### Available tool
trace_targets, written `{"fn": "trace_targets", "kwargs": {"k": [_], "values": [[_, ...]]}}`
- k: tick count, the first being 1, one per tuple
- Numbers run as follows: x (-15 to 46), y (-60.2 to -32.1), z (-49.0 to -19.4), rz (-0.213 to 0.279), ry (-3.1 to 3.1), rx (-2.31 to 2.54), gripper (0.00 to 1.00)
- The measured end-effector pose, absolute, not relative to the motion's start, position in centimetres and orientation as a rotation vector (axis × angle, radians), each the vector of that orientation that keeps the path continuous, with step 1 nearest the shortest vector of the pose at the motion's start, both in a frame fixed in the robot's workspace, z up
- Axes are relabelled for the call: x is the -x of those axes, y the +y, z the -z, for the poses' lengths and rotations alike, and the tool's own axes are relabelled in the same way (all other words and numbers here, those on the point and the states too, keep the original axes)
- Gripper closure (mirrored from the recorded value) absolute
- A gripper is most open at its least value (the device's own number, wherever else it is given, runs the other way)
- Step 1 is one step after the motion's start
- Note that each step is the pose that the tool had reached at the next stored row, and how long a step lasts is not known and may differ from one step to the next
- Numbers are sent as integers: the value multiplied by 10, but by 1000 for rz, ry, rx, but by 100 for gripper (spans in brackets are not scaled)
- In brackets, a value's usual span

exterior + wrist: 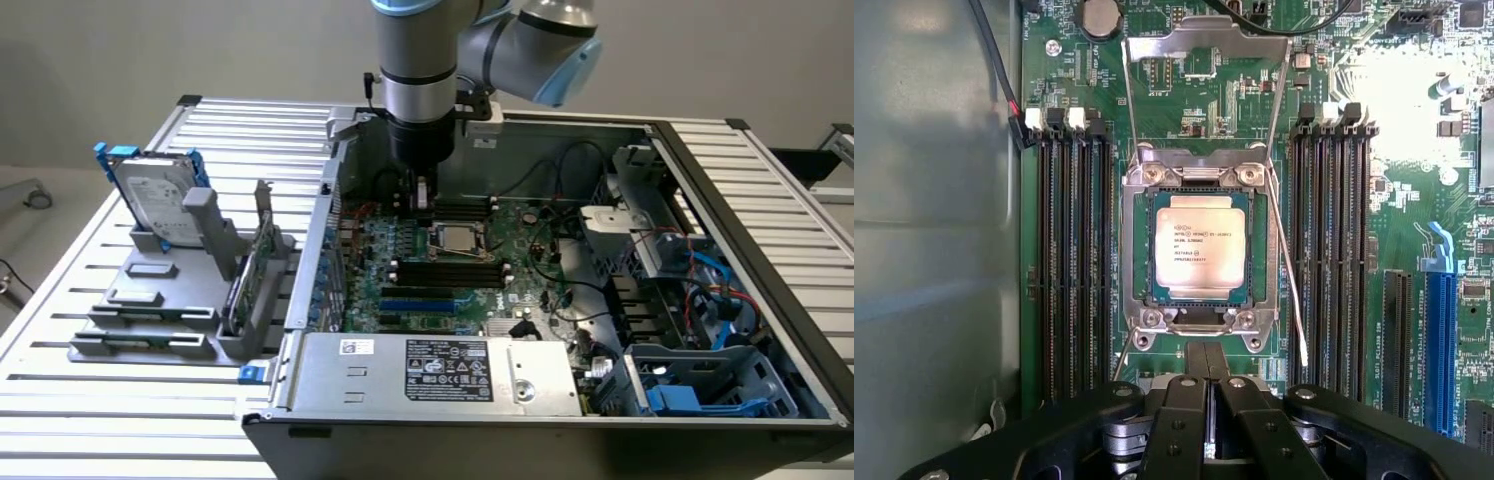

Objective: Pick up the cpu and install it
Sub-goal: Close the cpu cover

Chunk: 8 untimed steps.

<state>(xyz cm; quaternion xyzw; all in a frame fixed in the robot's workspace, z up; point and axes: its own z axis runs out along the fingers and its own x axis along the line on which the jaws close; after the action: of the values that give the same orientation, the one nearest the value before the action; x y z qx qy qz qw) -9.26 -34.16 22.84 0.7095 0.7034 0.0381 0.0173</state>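
The small flat square cpu with a dull silver metal lid and printed lettering [1200, 250] lies flat inside the square dark metal-framed motherboard socket [1135, 262], its lid facing up and its thin green border showing on all four sides within the frame. The socket's hinged silver hold-down plate [1204, 48] is swung open, away from the frame, and the thin silver wire lever [1288, 262] stands unlatched along one side of the socket. In the exterior view the cpu [450, 239] sits within that socket, at the middle of the green board inside the open computer case on the slatted metal worktop [120, 410].

The black pincer [1206, 365] hangs just over the socket's edge, its two fingers pressed together and holding nothing; the cpu is apart from it.

By my judgement the chip is light, stiff and thin, with a smooth lid that could slip under a weak pinch. Its underside and the socket's fine contacts look fragile, so it wants level, gentle handling. The sound hold is on two opposite outer edges, never the faces, and the surrounding frame leaves little room there.
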Motion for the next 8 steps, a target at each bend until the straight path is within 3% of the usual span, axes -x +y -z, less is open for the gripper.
{"fn": "trace_targets", "kwargs": {"k": [8], "values": [[91,-342,-231,-108,2191,-2210,89]]}}
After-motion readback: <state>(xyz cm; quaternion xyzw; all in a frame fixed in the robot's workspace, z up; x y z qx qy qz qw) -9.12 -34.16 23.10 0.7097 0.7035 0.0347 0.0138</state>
